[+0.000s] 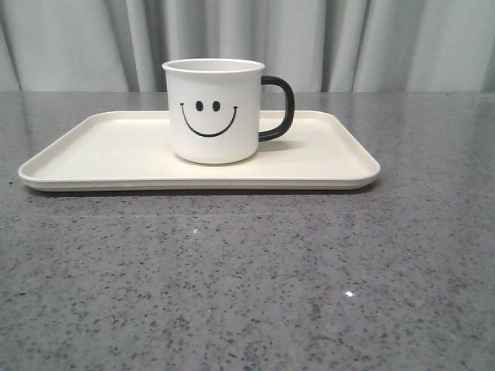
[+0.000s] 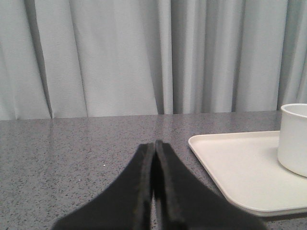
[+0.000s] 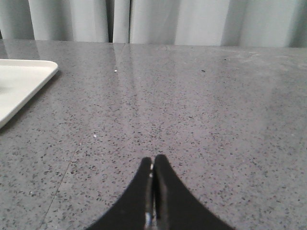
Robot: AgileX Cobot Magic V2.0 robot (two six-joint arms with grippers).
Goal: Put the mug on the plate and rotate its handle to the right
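Front view shows the mug standing upright a little above the centre of the frame, resting on the plate, with its printed smiley face turned to the camera and its handle sticking out toward the right side of the picture. That placement matches what the task asks for, so I judge both steps done: the mug sits well inside the low rim, near the middle of the plate's width, and the handle points right. The plate itself lies flat on the grey speckled table, before a pale curtain. Neither arm appears in this view. Left wrist view has the left gripper at lower centre, its jaws pressed together on nothing, with the plate's corner and the mug's white side at the right edge of the frame, well apart from the fingertips. Right wrist view has the right gripper likewise closed and empty over bare table, only a plate corner showing at upper left.
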